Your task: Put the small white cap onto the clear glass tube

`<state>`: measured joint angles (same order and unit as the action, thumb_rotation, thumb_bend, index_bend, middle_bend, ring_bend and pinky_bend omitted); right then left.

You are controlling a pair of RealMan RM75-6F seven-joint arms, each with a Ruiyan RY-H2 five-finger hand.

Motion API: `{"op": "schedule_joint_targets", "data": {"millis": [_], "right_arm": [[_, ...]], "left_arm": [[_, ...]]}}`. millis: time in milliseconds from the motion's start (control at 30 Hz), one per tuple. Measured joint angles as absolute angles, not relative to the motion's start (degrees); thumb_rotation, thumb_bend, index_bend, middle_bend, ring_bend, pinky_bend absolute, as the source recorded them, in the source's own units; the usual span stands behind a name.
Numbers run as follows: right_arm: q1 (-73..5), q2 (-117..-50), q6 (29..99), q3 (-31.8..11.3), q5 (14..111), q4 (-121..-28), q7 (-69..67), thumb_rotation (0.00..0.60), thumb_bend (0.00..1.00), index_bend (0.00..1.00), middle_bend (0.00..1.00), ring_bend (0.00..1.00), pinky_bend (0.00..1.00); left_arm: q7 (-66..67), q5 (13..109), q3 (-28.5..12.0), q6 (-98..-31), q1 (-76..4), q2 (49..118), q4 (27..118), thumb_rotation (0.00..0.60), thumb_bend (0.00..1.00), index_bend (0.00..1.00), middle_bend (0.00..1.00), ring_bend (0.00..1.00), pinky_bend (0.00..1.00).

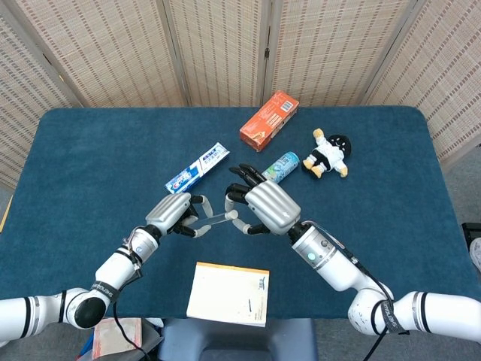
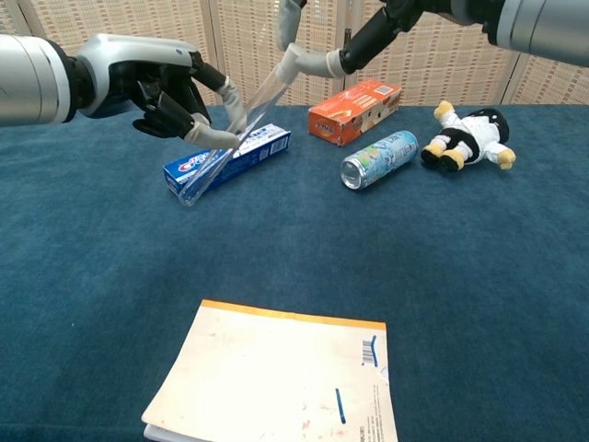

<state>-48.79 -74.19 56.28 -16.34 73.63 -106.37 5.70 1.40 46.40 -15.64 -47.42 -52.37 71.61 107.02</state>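
The left hand [image 2: 161, 92] pinches the clear glass tube [image 2: 232, 138] near its middle, holding it off the table at a slant with the open end raised toward the other hand; this angle presents the mouth for capping. The right hand [image 1: 263, 207] has thumb and a finger closed at the tube's upper end, the remaining fingers spread. The small white cap [image 2: 287, 63] appears to sit there between those fingertips, at or on the mouth; whether it is fully seated cannot be determined.

The work surface is a table [image 1: 90, 150] covered in dark blue cloth. On it lie a toothpaste box [image 1: 197, 168], an orange carton [image 1: 269, 120], a can [image 1: 283, 165] on its side, a plush doll [image 1: 328, 154] and, at the near edge, a notepad [image 1: 228, 293]. Folding woven screens [image 1: 225, 45] close off the background.
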Motion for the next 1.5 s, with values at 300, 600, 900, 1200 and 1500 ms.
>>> {"op": "schedule_joint_targets", "data": {"millis": [300, 600, 900, 1200, 1500], "right_arm": [[-49.33, -75.71, 56.19, -16.05, 73.45, -105.19, 5.68, 0.600, 0.52, 0.72, 0.35, 0.05, 0.00], [-49.35, -75.97, 56.32, -15.89, 73.22, -104.56, 5.45, 0.600, 0.49, 0.72, 0.32, 0.05, 0.00], [-48.63, -74.42, 56.34, -15.75, 72.46, -104.93, 4.86, 0.600, 0.26, 0.36, 0.22, 0.04, 0.00], [-44.88, -70.41, 59.56, -14.92, 73.20, -105.65, 3.39, 0.600, 0.26, 0.34, 0.22, 0.03, 0.00], [-40.42, -66.72, 62.54, -13.30, 74.48, -105.07, 0.74, 0.600, 0.26, 0.34, 0.22, 0.03, 0.00]], "left_arm": [[0.59, 46.64, -15.80, -46.99, -52.51, 71.44, 106.94, 0.600, 0.39, 0.56, 1.00, 0.97, 0.96], [0.33, 46.64, -15.37, -46.78, -52.43, 71.33, 106.43, 0.600, 0.39, 0.56, 1.00, 0.97, 0.96], [2.67, 46.69, -13.58, -47.06, -52.54, 71.71, 104.32, 0.600, 0.39, 0.56, 1.00, 0.97, 0.96], [11.08, 44.96, -10.07, -49.53, -53.48, 74.43, 99.41, 0.600, 0.39, 0.56, 1.00, 0.97, 0.96], [23.35, 39.40, -7.18, -52.19, -56.48, 81.36, 93.84, 0.600, 0.39, 0.56, 1.00, 0.97, 0.96]]}}
